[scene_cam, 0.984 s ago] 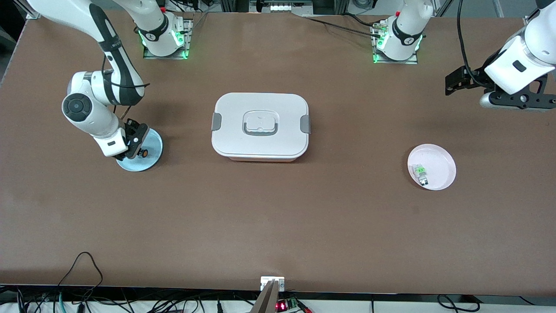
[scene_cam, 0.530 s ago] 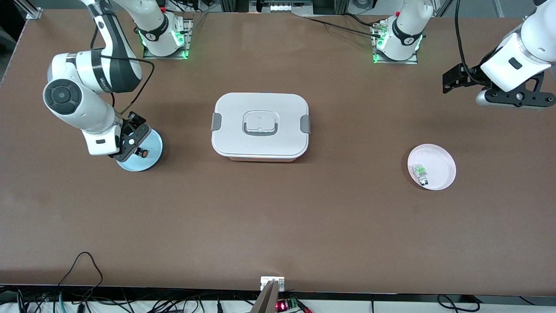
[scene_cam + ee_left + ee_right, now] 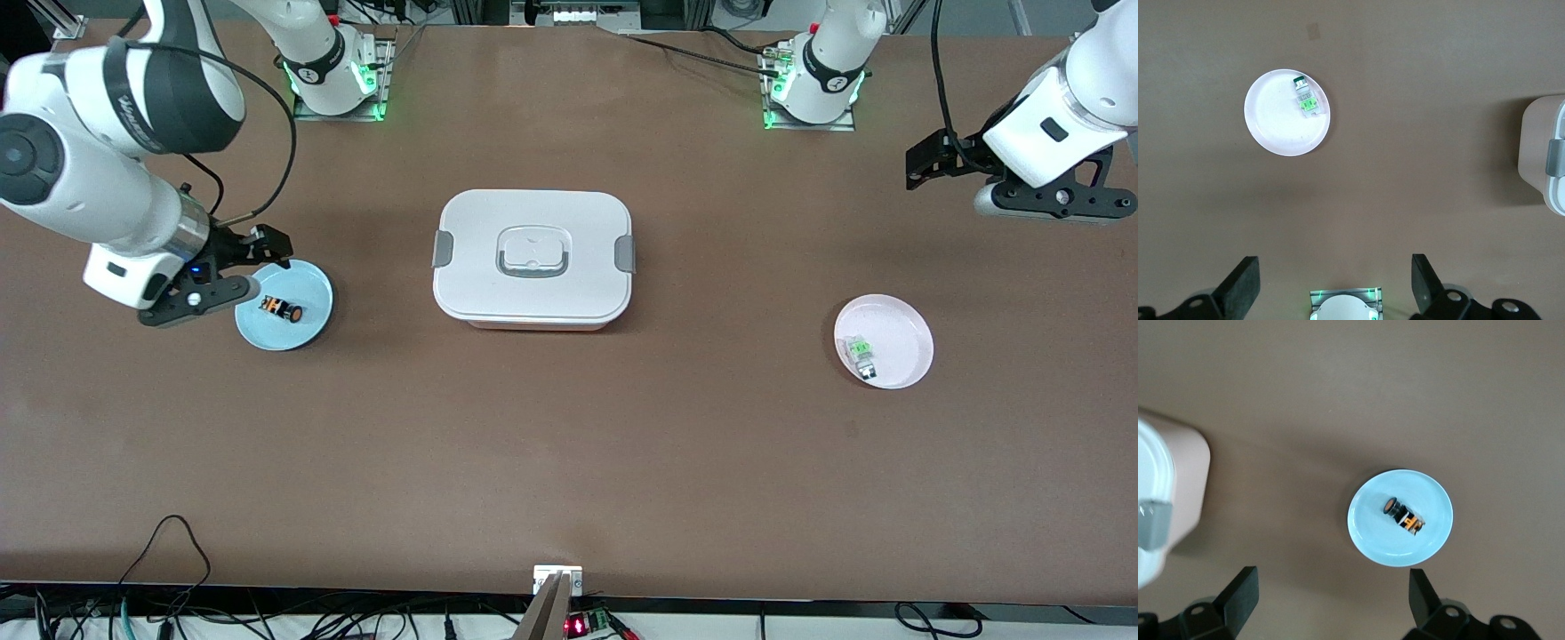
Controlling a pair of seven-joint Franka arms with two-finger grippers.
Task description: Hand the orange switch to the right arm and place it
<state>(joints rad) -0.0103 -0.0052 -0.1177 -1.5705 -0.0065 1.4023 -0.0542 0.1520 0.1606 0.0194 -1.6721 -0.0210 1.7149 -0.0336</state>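
We see the orange switch (image 3: 281, 308) lying on its side in the blue plate (image 3: 313, 286) at the right arm's end of the surface (image 3: 569, 444). The right tool (image 3: 238, 267) hangs in the air over the plate's edge toward that end, fingers (image 3: 1239, 592) spread wide and holding nothing; the switch lies just beside it, not touched. In the right wrist view the switch (image 3: 1403, 516) sits near the plate's (image 3: 1371, 540) middle. The left tool (image 3: 982, 178) waits high over the left arm's end of the surface, its fingers (image 3: 1241, 287) wide apart and empty. The pink plate (image 3: 907, 320) with the green switch (image 3: 861, 354) lies well apart from it, nearer the camera. A white lidded box (image 3: 532, 258) stands between the two plates
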